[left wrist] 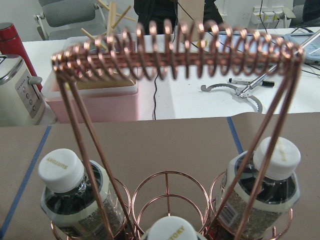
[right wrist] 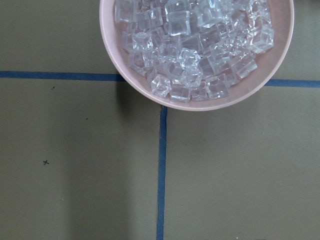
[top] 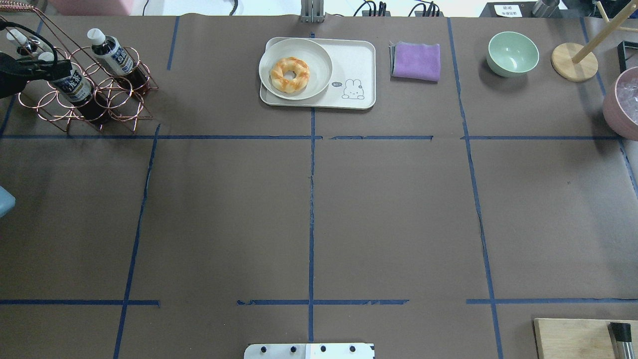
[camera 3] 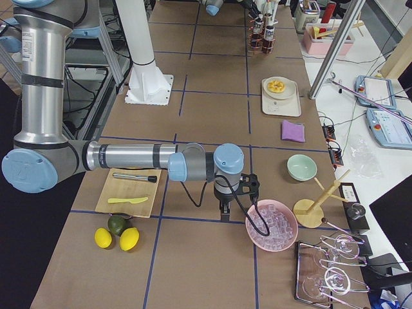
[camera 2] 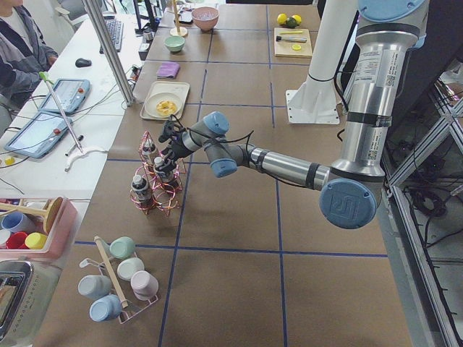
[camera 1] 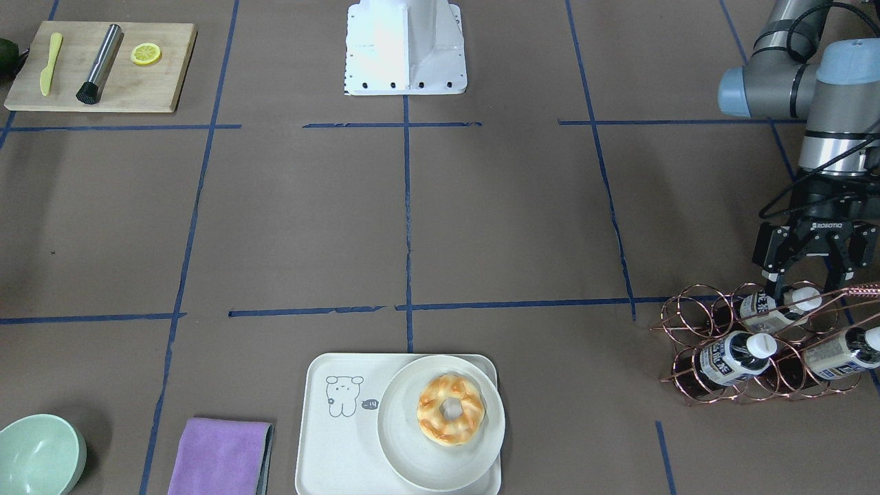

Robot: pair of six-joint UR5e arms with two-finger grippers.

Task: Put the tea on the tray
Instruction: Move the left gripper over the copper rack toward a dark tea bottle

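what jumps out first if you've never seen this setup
The left gripper hangs open over a copper wire rack of three tea bottles at the table's far left corner. A donut sits on a round plate on the cream tray mid far edge. At the right edge, a pink bowl holds ice cubes.

The copper wire rack (camera 1: 694, 326) rings each bottle, and its coiled handle (left wrist: 175, 50) runs across above them. The left tool (camera 1: 804, 282) stands with fingers spread either side of the upper tea (camera 1: 780, 307). Between rack and tray (camera 1: 330, 454) the desk (camera 1: 481, 227) lies bare. The plate (camera 1: 405, 454) with its doughnut (camera 1: 450, 409) fills the tray's rack-side half. The bear-drawn half is free, with a purple cloth (camera 1: 220, 457) just beside it.
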